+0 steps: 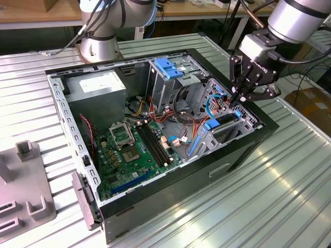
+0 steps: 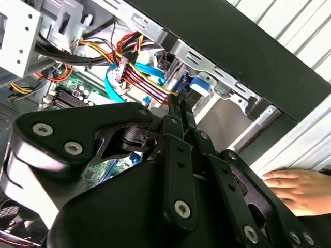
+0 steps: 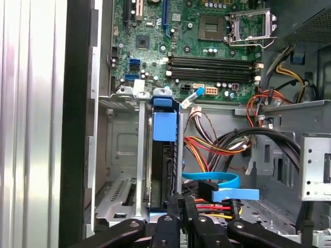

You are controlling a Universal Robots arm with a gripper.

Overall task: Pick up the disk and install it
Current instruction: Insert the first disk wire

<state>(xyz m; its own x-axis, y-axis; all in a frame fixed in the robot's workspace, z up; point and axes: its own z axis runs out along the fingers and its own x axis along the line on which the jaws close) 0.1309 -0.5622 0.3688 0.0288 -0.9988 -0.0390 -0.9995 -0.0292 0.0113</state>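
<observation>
The disk (image 1: 225, 120) stands on edge inside the drive bay at the front corner of the open computer case (image 1: 155, 206), on the exterior view's right. Its blue rails show along its sides, and in the first wrist view the disk (image 3: 165, 165) is a dark slab under a blue rail end. My gripper (image 1: 239, 98) hangs just above the bay at the disk's outer end. In both wrist views the fingers (image 3: 187, 206) are nearly closed, most likely with something thin between them, the gripper (image 2: 178, 106) tip close to the blue rail end (image 2: 199, 85).
Red, yellow and blue cables (image 3: 217, 181) crowd the space beside the bay. A metal drive cage with a blue top (image 1: 170, 70) and a grey power-supply box (image 1: 95, 85) stand at the back. The motherboard (image 1: 134, 150) lies in the middle. A person's hand (image 2: 300, 188) rests outside the case.
</observation>
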